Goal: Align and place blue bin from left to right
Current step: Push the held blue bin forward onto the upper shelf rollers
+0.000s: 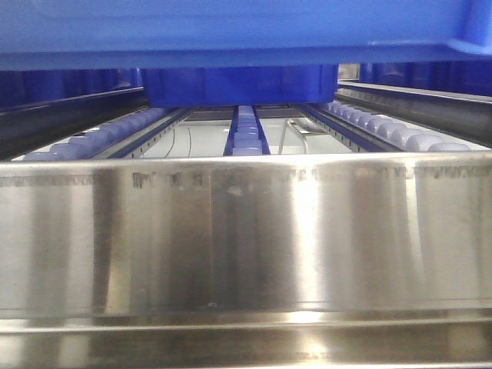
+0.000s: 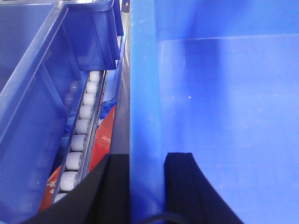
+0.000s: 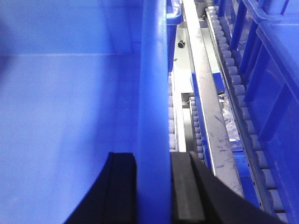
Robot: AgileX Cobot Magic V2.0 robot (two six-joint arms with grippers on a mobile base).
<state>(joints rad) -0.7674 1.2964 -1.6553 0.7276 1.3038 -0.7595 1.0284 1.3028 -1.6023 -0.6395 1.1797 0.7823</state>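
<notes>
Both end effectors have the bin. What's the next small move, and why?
Probably ease the blue bin forward and down onto the roller tracks. The left end effector and right end effector each clamp a side wall, and the bin hangs above the steel rail, short of the far bin.
</notes>
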